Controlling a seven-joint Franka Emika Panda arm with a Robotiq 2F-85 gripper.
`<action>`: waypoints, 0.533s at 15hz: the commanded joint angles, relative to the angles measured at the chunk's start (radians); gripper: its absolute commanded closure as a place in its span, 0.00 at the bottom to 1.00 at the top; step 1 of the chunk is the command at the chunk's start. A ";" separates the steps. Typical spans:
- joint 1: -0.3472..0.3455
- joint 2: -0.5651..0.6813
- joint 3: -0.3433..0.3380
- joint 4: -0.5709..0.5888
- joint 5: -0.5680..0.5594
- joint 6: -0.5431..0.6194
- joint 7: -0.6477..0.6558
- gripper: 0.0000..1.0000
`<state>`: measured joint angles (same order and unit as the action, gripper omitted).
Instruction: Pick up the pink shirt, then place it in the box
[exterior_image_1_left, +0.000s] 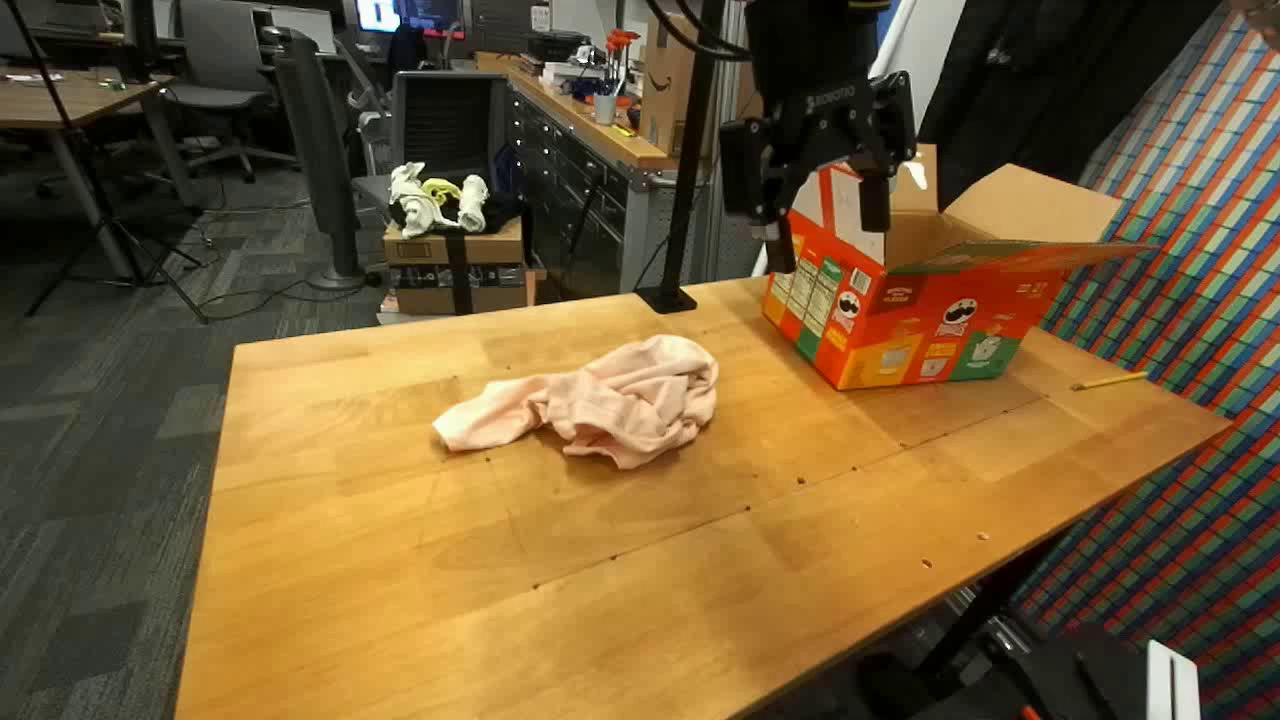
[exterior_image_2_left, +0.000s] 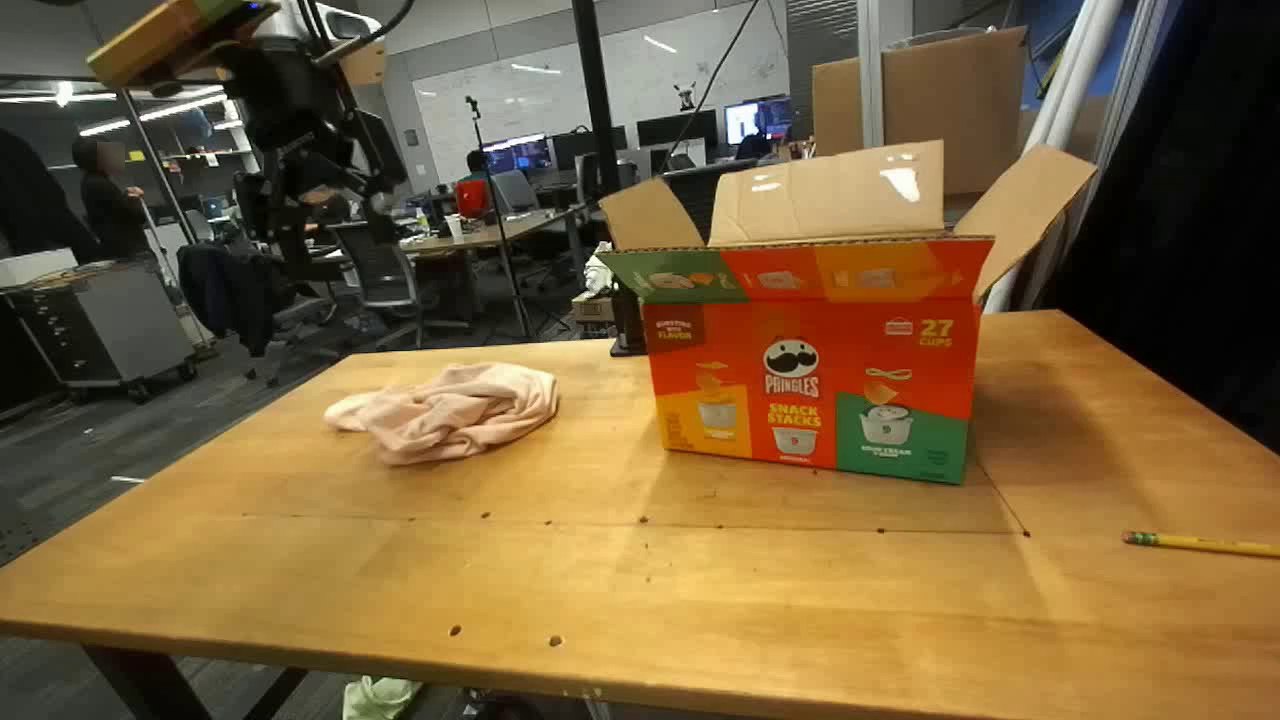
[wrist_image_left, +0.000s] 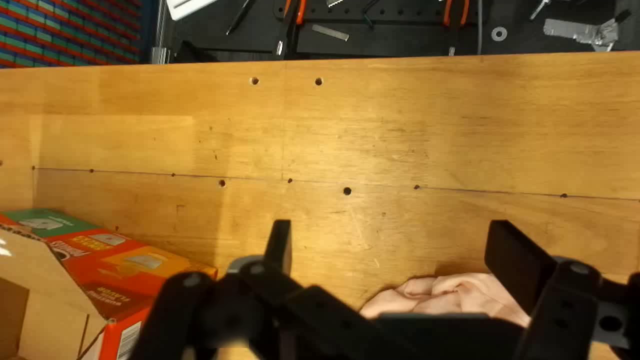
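Observation:
The pink shirt (exterior_image_1_left: 640, 405) lies crumpled on the wooden table, and it also shows in an exterior view (exterior_image_2_left: 465, 415). The box (exterior_image_1_left: 930, 340), a red Pringles carton with its flaps open, stands on the table beside the shirt; it also shows in an exterior view (exterior_image_2_left: 815, 350). Its inside bottom is hidden. My gripper (exterior_image_1_left: 828, 225) is open and empty, raised above the table, and shows in an exterior view (exterior_image_2_left: 340, 230). In the wrist view the fingers (wrist_image_left: 390, 225) are wide apart. The shirt (wrist_image_left: 450, 292) is partly hidden behind the gripper body, and the box (wrist_image_left: 130, 265) is at lower left.
A yellow pencil (exterior_image_1_left: 1110, 381) lies on the table (exterior_image_1_left: 600, 590) near the box; it shows in an exterior view (exterior_image_2_left: 1200, 543). A black post (exterior_image_1_left: 690, 180) stands at the table's far edge. In the wrist view, tools lie on a dark surface (wrist_image_left: 400, 30) beyond the table edge.

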<state>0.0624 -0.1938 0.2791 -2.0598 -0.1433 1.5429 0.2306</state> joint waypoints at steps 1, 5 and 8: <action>0.033 0.003 -0.030 0.006 -0.005 -0.003 0.006 0.00; 0.033 0.001 -0.030 0.013 -0.005 -0.003 0.006 0.00; 0.033 0.001 -0.030 0.013 -0.005 -0.003 0.006 0.00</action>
<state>0.0625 -0.1962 0.2791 -2.0497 -0.1433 1.5430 0.2306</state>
